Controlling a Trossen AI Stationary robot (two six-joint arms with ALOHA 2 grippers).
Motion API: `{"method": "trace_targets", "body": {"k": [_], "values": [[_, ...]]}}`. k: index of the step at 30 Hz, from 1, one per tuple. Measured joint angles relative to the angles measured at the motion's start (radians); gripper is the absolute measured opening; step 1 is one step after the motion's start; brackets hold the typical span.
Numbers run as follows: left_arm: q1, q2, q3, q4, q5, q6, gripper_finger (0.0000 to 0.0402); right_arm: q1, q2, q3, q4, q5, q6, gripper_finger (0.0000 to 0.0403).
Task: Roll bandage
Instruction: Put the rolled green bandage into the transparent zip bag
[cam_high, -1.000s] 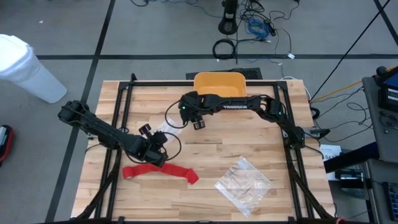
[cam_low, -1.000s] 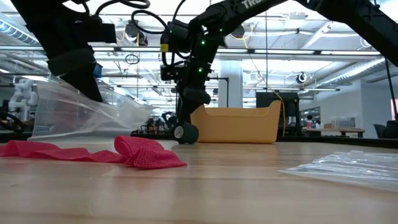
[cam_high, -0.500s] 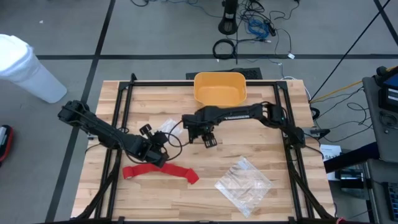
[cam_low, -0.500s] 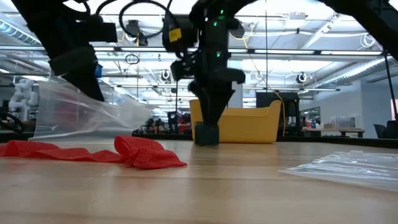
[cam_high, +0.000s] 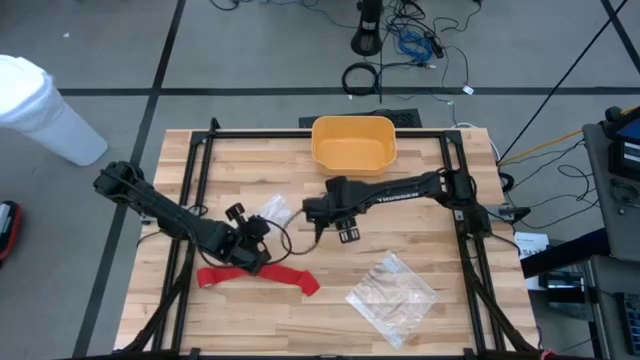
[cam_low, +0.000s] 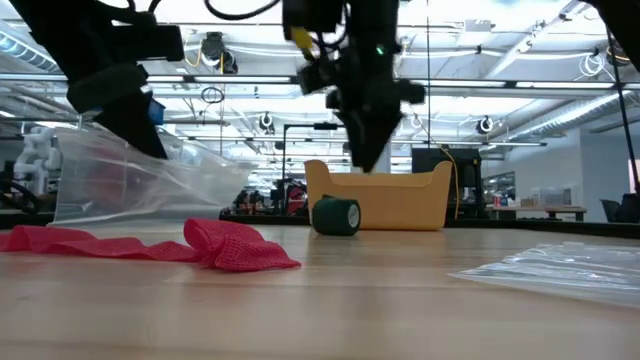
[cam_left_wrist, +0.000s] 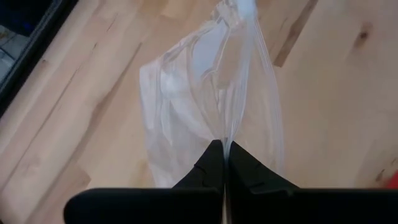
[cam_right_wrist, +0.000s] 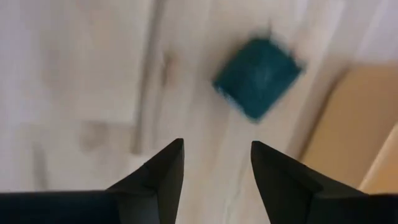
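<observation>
My right claw (cam_right_wrist: 214, 165) hangs over the middle of the desk (cam_high: 420, 235) with its fingers spread and nothing between them. Just ahead of those fingers a small green roll (cam_right_wrist: 258, 78) lies on the wood; in the low view the roll (cam_low: 336, 216) sits on its side directly under the claw, with the yellow bin (cam_high: 353, 144) behind it. My left claw (cam_left_wrist: 224, 165) is pinched tight on the edge of a clear bag (cam_left_wrist: 205, 106), holding it up off the desk. Just below that claw in the high view lies the bandage (cam_high: 258, 275), a red strip spread flat and unrolled, its bunched end toward the desk's centre. A second clear bag (cam_high: 392, 293) lies flat beyond the bandage, well apart from both claws.
</observation>
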Motion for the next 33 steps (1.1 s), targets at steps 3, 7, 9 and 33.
{"method": "trace_targets", "body": {"k": [3, 7, 9, 33], "values": [[-0.018, 0.0, -0.014, 0.007, -0.021, -0.02, 0.0, 0.012, -0.011, -0.12, 0.026, 0.151, 0.053, 0.0172], [-0.026, 0.0, -0.035, 0.009, -0.034, -0.053, 0.0, 0.027, -0.06, -0.306, 0.226, 0.283, 0.077, 0.0172], [-0.026, 0.0, -0.04, 0.009, -0.035, -0.053, 0.0, 0.035, -0.114, -0.414, 0.405, 0.286, 0.065, 0.0172], [0.03, 0.0, -0.04, 0.147, -0.091, 0.108, 0.0, 0.045, -0.299, -1.174, 1.822, 0.334, -0.332, 0.0171]]}}
